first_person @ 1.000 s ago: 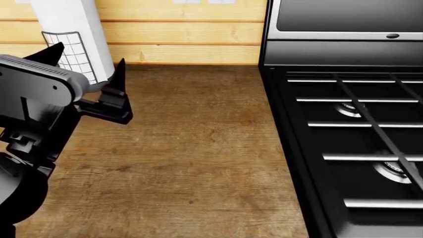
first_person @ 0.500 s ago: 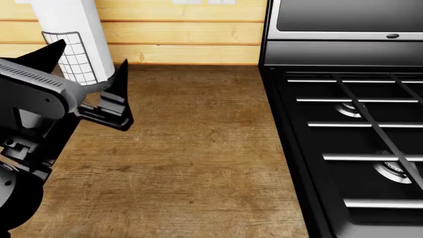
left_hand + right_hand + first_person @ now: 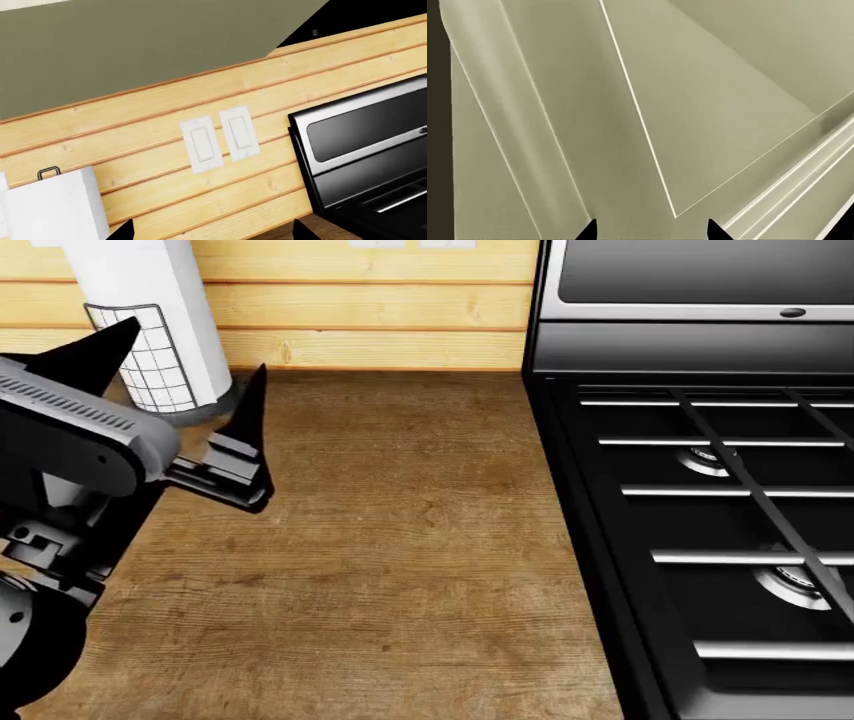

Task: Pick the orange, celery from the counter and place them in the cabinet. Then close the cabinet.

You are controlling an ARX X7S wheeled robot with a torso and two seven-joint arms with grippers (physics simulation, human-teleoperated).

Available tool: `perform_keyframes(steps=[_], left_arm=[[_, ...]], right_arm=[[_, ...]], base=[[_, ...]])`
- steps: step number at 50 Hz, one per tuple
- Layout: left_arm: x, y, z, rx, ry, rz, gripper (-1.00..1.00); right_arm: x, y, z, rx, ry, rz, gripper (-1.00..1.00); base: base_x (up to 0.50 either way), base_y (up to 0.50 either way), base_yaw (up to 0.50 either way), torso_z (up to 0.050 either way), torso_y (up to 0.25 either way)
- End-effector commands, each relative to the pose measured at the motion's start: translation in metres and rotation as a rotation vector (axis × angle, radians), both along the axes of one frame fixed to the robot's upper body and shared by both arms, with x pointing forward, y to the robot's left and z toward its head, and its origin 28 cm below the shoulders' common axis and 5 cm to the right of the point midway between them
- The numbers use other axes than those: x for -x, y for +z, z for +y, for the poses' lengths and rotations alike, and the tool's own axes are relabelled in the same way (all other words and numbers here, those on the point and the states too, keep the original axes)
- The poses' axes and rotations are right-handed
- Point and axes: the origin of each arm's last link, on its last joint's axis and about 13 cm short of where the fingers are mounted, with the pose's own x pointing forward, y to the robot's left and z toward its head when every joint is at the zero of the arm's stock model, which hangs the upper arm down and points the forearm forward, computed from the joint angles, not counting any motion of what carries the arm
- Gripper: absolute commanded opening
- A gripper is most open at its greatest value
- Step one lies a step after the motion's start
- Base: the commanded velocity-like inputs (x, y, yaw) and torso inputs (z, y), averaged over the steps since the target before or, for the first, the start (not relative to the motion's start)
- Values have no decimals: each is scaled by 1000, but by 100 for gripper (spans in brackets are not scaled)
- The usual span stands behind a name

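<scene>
The orange and the celery are out of view in every frame. The brown wood-grain counter (image 3: 400, 570) fills the middle of the head view. My left gripper (image 3: 180, 370) hovers over the counter's left side, open and empty, its black fingertips (image 3: 251, 405) wide apart. In the left wrist view the left gripper (image 3: 213, 232) shows only two dark tips, aimed at the plank wall. My right gripper (image 3: 652, 231) is open with nothing between its tips, close to a pale panelled face (image 3: 714, 115) that may be the cabinet door. The right gripper is outside the head view.
A black gas stove (image 3: 721, 520) with grates borders the counter on the right. A white paper towel roll (image 3: 147, 310) stands at the back left against the wooden plank wall (image 3: 374, 310). Two light switches (image 3: 220, 140) sit on that wall.
The left gripper has tilted and shifted slightly, its fingertips pointing a little higher and further right; it stays open. The counter and stove look the same.
</scene>
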Motion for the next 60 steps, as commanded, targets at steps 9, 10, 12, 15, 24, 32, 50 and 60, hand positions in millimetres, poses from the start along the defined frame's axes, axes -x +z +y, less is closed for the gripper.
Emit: perform_keyframes(steps=[9, 10, 12, 15, 24, 32, 50, 60], left_arm=[[2, 1, 0, -34, -1, -15, 100], [3, 2, 0, -36, -5, -17, 100], [3, 2, 0, -36, -10, -20, 100], [4, 3, -1, -32, -12, -22, 100], [3, 3, 0, -21, -12, -23, 100], [2, 2, 0, -9, -14, -14, 100], [6, 3, 5, 12, -5, -35, 100], [4, 4, 3, 25, 1, -48, 100]], right_arm=[[-29, -37, -3, -122, 158, 417, 100], [-29, -37, -3, -122, 159, 418, 100], [-29, -37, -2, -121, 161, 418, 100], [-29, -36, -2, -122, 161, 419, 100], [-28, -36, -2, -119, 163, 418, 100], [-28, -35, -3, -117, 162, 417, 100], [-20, -28, -20, -194, 204, 348, 100], [15, -55, -52, -273, 269, 268, 100]], base=[[6, 0, -1, 0, -27], [0, 0, 0, 0, -115], [9, 0, 0, 0, -147], [4, 0, -3, 0, -180], [45, 8, 16, 0, -154], [23, 11, 19, 0, 81], [0, 0, 0, 0, 250], [0, 0, 0, 0, 250]])
